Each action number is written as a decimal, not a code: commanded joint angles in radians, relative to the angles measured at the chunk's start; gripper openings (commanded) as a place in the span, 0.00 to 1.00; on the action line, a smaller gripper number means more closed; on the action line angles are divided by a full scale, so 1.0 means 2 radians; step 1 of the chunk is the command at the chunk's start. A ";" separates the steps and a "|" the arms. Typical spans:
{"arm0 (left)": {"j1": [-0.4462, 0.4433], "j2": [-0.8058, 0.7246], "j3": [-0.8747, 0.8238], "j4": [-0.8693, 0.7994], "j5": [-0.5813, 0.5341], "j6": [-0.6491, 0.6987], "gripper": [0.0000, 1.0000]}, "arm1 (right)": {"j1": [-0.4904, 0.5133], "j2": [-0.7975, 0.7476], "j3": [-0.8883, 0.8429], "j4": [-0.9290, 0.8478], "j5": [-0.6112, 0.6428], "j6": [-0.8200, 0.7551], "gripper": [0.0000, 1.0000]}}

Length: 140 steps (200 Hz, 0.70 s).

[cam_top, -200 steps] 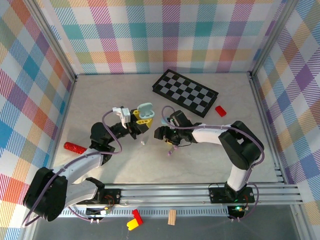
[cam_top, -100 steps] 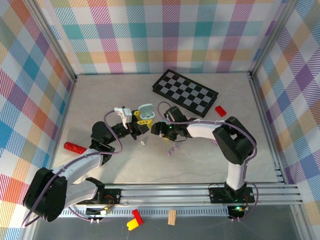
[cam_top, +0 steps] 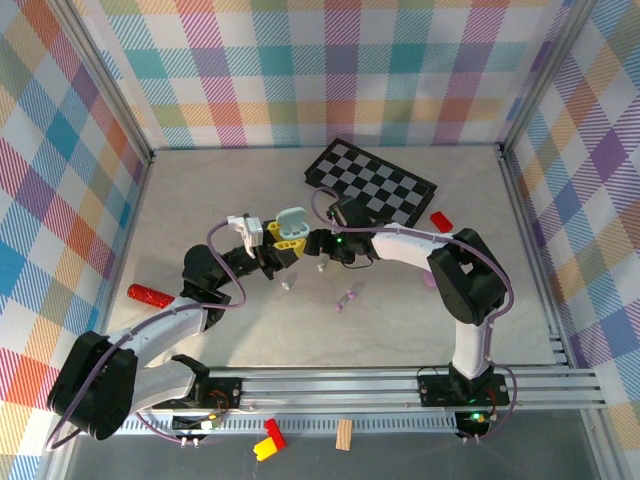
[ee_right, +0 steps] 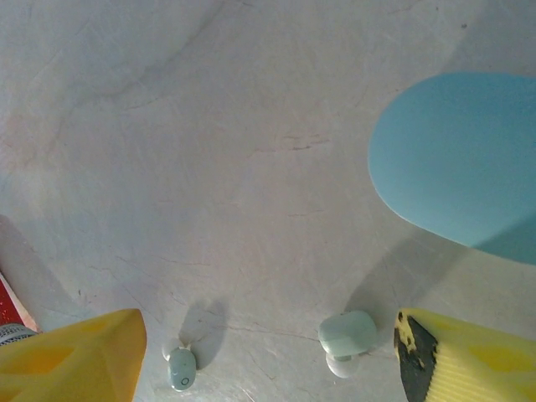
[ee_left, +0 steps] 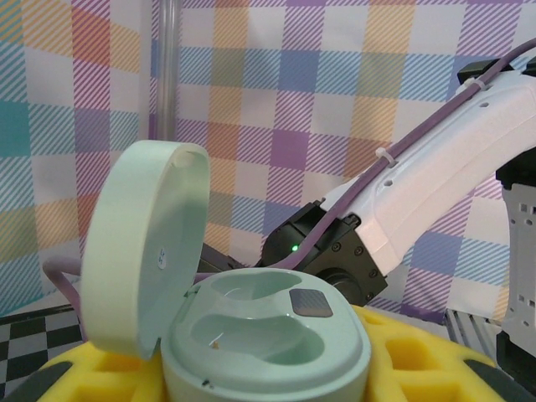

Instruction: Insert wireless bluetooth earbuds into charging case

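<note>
My left gripper [cam_top: 277,246] is shut on a mint charging case [ee_left: 266,337], gripped between its yellow pads [ee_left: 423,368]. The case's lid [ee_left: 141,251] stands open and both wells are empty. Just right of the case, my right gripper [cam_top: 316,253] hangs open above the table. Two mint earbuds lie between its yellow fingertips [ee_right: 71,352]: one [ee_right: 182,368] near the left finger and one [ee_right: 346,337] near the right. The case lid [ee_right: 456,159] shows above them at the right. In the top view one earbud [cam_top: 285,286] lies below the case.
A purple earbud pair [cam_top: 346,298] lies in front of my right gripper. A chessboard [cam_top: 370,185] and a red block [cam_top: 441,221] sit at the back. A red cylinder [cam_top: 150,296] lies at the left. Small blocks [cam_top: 268,438] lie beyond the front rail.
My right gripper has moved back and away from the purple earbuds, ending beside the held case above the mint earbuds. The left arm and case have stayed put.
</note>
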 commanded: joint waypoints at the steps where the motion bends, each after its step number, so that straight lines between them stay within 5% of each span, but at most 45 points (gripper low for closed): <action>1: 0.005 0.002 -0.004 0.034 -0.007 0.013 0.00 | 0.003 -0.001 -0.011 0.001 -0.015 0.037 0.77; 97: 0.005 -0.012 -0.025 0.022 -0.036 0.055 0.00 | 0.012 0.047 0.027 0.007 -0.040 0.045 0.75; 140: 0.012 0.005 -0.050 0.082 -0.047 0.055 0.00 | 0.010 0.063 0.058 -0.010 -0.043 0.016 0.71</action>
